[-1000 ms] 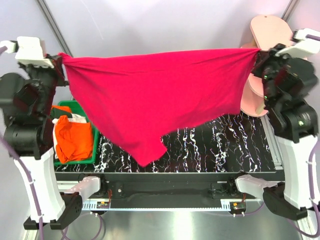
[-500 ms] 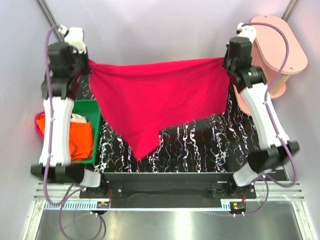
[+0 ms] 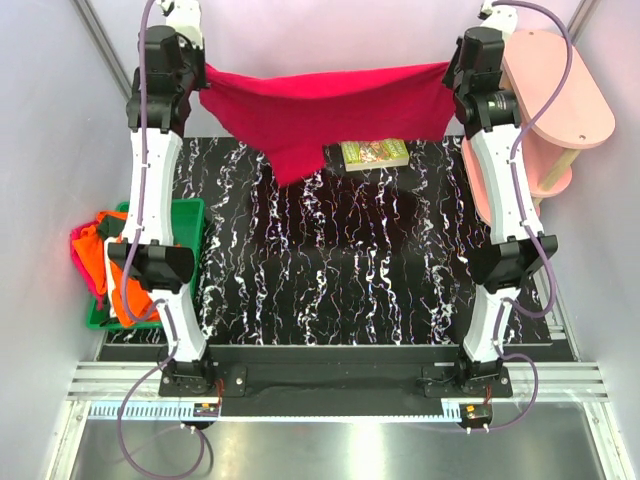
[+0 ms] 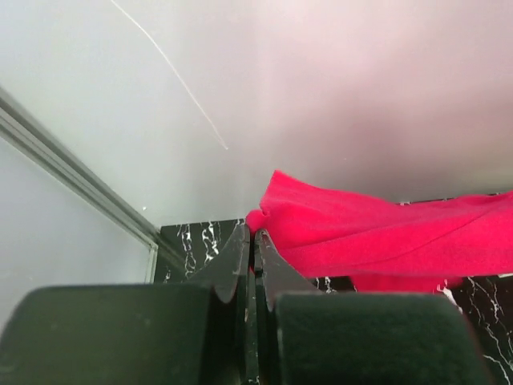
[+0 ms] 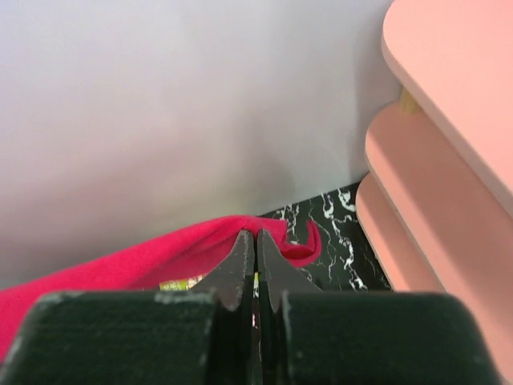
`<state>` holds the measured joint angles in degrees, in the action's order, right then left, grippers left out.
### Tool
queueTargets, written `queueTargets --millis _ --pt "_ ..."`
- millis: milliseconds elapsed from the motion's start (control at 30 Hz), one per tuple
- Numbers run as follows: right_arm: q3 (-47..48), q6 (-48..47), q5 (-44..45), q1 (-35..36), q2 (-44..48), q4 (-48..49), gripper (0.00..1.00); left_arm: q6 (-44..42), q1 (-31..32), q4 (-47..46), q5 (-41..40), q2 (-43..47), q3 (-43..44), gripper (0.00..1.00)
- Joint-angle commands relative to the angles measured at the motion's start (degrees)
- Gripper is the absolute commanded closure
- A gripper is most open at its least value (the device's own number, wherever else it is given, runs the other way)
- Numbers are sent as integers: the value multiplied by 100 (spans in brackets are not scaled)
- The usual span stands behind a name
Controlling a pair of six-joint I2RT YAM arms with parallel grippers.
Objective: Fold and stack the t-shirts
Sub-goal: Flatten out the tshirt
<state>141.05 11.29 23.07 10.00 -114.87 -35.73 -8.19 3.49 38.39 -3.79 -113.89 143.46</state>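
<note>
The left fingers (image 4: 237,261) are pressed together on a bunched corner of the crimson t-shirt (image 3: 320,105). The right fingers (image 5: 239,261) are pinched shut the same way on its opposite corner. The cloth hangs stretched between them along the far wall, and its lowest tip droops toward the back of the surface (image 3: 330,260). I can't tell whether that tip touches.

The surface is black with white veining. A small green-covered book (image 3: 374,154) lies at its far edge, just beside the hanging tip. Off the left side stands a green bin (image 3: 192,212) with an orange t-shirt (image 3: 95,255) spilling out of it and a magenta-pink one (image 3: 78,240) at its outer edge. A pink shelf (image 3: 555,90) fills the far right corner, and the walls are pale grey.

The left arm (image 3: 155,170) and the right arm (image 3: 500,170) both reach nearly straight from their bases at the near edge to the back wall.
</note>
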Motion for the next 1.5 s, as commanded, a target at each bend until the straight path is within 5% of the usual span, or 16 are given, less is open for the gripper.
queueTargets --millis 0,133,267,400,767,1467 --pt "-741 180 -66 -51 271 180 100 9 -6 -736 -315 690 -921 100" --pt "-2482 286 -66 -42 877 495 100 142 -6 -1176 -175 1429 -3203 100" --pt "-4555 418 -57 -51 1860 962 100 81 20 -1194 80 2175 -4693 100" --pt "-5666 760 -206 -33 2521 953 100 -43 47 -1027 282 2827 -5984 100" --pt "-7591 1261 -373 81 3857 550 100 -561 73 -52 344 3926 -7226 100" --pt "-9113 1894 -672 90 5141 -663 100 -859 82 819 1117 4577 -8958 100"
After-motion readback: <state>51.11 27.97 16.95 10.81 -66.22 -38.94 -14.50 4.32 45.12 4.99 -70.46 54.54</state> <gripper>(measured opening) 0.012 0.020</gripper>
